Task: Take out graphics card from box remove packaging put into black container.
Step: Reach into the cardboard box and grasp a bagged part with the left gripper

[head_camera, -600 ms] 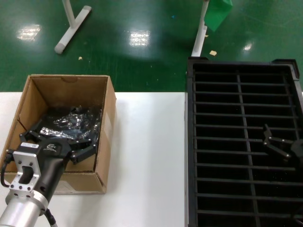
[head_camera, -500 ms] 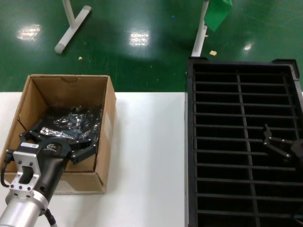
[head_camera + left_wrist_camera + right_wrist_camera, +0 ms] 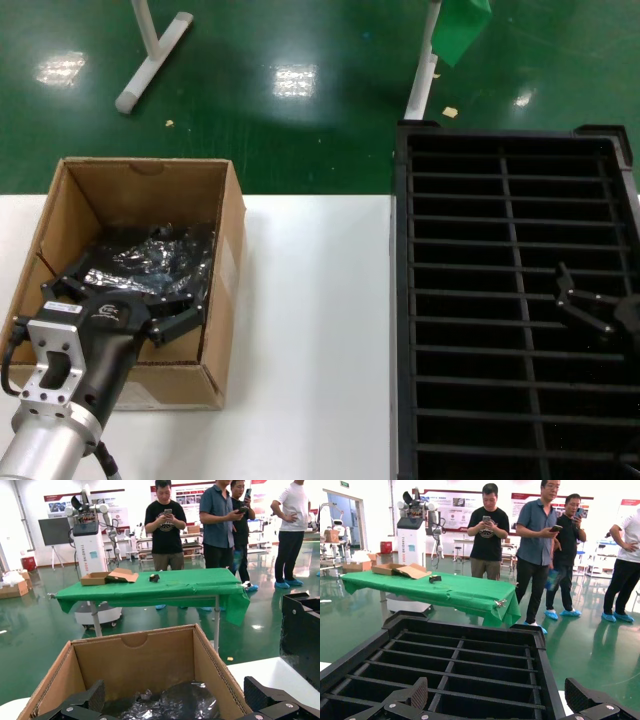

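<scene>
The graphics card itself we cannot see; only its crinkled silver bag [image 3: 150, 262] shows, lying on the bottom of the box [image 3: 228, 262] at the left of the head view; our left end effector [image 3: 128, 296] hangs spread wide just above it, gripping nothing. We judge the first step, taking out, is in hand; next we must lower and close on the bag. Our right end effector [image 3: 578, 302], fingers apart, waits over the black container [image 3: 402, 300] on the right of the desk [image 3: 315, 340].

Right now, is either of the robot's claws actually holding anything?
No. The left gripper is spread open over the packaging in the box; the right gripper hangs open above the black container.
</scene>
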Controlling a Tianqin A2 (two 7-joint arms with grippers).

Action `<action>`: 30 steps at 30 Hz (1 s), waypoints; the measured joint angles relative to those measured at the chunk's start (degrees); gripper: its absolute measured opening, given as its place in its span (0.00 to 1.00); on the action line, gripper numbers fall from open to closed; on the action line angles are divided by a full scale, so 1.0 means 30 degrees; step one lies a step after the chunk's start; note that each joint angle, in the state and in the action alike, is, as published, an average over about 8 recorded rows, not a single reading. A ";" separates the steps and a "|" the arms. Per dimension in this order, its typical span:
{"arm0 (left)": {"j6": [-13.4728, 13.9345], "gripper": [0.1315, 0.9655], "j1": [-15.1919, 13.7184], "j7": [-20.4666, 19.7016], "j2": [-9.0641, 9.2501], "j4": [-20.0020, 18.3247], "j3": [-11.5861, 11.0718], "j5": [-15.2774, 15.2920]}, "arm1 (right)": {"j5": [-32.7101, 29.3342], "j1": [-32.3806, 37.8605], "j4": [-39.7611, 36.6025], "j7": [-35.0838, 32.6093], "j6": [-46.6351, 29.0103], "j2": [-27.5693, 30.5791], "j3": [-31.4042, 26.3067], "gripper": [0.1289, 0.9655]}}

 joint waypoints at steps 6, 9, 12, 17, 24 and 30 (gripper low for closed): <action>0.0000 1.00 0.0000 0.0000 0.0000 0.0000 0.0000 0.0000 | 0.0000 0.0000 0.0000 0.0000 0.0000 0.0000 0.0000 1.00; 0.0001 1.00 0.0000 0.0000 0.0000 0.0000 0.0000 0.0000 | 0.0000 0.0000 0.0000 0.0000 0.0000 0.0000 0.0000 1.00; 0.0127 1.00 -0.0050 -0.0070 -0.0153 -0.0001 -0.0014 -0.0058 | 0.0000 0.0000 0.0000 0.0000 0.0000 0.0000 0.0000 1.00; 0.0857 1.00 -0.0314 -0.0477 -0.1211 0.0092 -0.0110 -0.0336 | 0.0000 0.0000 0.0000 0.0000 0.0000 0.0000 -0.0001 1.00; 0.3444 1.00 -0.0926 0.0145 -0.3175 0.0812 -0.1204 -0.1040 | 0.0000 0.0000 0.0000 0.0000 0.0001 0.0000 0.0000 1.00; 0.7258 1.00 -0.2745 0.3637 -0.3875 0.3547 -0.2555 -0.1583 | -0.0001 0.0000 0.0000 0.0000 0.0001 0.0001 0.0000 1.00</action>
